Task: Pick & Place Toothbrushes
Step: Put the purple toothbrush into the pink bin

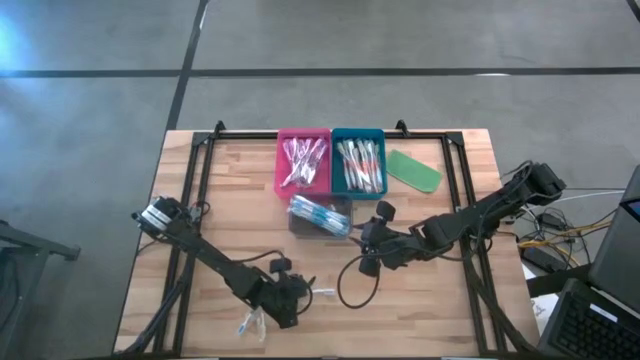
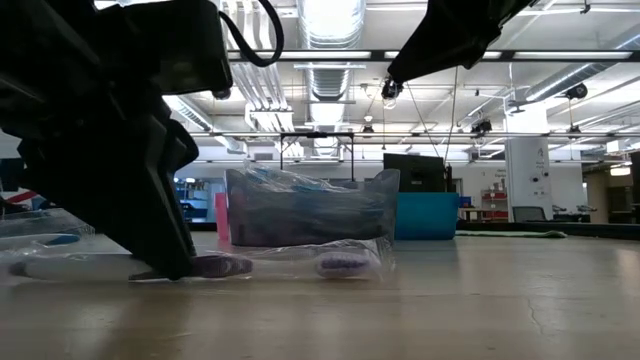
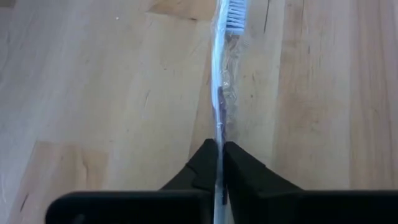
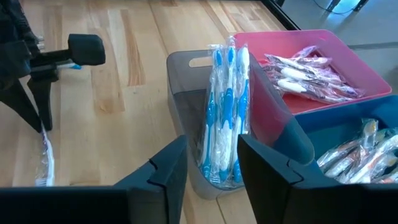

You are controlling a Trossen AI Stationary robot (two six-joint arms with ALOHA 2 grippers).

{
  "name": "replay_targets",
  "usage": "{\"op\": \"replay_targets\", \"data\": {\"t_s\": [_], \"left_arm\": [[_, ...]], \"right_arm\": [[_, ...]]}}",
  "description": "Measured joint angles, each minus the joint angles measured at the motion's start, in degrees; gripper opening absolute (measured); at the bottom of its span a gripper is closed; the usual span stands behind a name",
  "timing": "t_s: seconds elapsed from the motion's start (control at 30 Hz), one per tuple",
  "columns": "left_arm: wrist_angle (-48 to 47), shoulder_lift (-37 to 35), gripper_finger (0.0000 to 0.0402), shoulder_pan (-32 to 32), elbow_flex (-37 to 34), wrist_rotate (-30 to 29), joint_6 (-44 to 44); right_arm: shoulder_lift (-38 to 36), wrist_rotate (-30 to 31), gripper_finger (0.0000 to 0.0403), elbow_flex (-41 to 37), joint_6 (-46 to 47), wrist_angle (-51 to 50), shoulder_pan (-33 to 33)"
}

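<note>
In the high view the left gripper (image 1: pixel 300 292) sits at the lower middle of the frame, low on the wooden table (image 1: pixel 230 190), and its fingers are pinched tight on a wrapped toothbrush (image 1: pixel 322 292) lying flat on the wood. The left wrist view shows this closely: the two dark fingers (image 3: pixel 202 168) meet around the thin clear-wrapped toothbrush (image 3: pixel 221 81), whose white bristled head points to the top of the frame. In the low view the same arm fills the left of the frame and the toothbrush (image 2: pixel 300 264) lies along the tabletop at centre. The right gripper (image 1: pixel 368 236) hovers right of centre in the high view, just beside a grey tray (image 1: pixel 340 214) that holds blue toothbrushes (image 1: pixel 318 215); its fingers (image 4: pixel 165 171) stand apart with nothing between them, seen at the bottom of the right wrist view with the blue toothbrushes (image 4: pixel 225 112) upright in the grey tray (image 4: pixel 186 93) beyond. Above the grey tray in the high view are a pink tray (image 1: pixel 283 160) holding pink toothbrushes (image 1: pixel 303 162) and, touching its right side, a teal tray (image 1: pixel 358 136) holding orange toothbrushes (image 1: pixel 361 165). A flat green piece (image 1: pixel 414 169) lies just right of the teal tray. Another wrapped toothbrush (image 1: pixel 249 322) lies at the lower left of the left gripper.
</note>
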Motion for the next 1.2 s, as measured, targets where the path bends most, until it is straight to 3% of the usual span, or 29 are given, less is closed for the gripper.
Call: {"op": "replay_targets", "data": {"t_s": [0.47,0.6,0.9,1.0,1.2], "left_arm": [[0.1,0.0,0.0022,0.04,-0.09,0.1,1.11],[-0.06,-0.61,0.0016,0.06,-0.09,2.97,1.74],[-2.47,-8.12,0.0017,-0.91,-0.15,6.23,5.14],[-5.8,-12.53,0.0016,-1.33,-0.15,3.32,6.08],[-15.37,-22.26,0.0017,-0.85,-0.15,-11.06,5.99]], "right_arm": [[0.0,0.02,0.0076,0.0,-0.15,0.0,0.0],[0.0,0.02,0.006,0.0,-0.15,0.02,0.0],[0.0,0.04,0.0037,-0.02,-0.13,-0.04,0.0],[0.0,0.04,0.0033,-0.02,-0.13,-0.06,0.0],[0.0,0.04,0.0037,-0.04,-0.11,-0.01,0.0]]}}
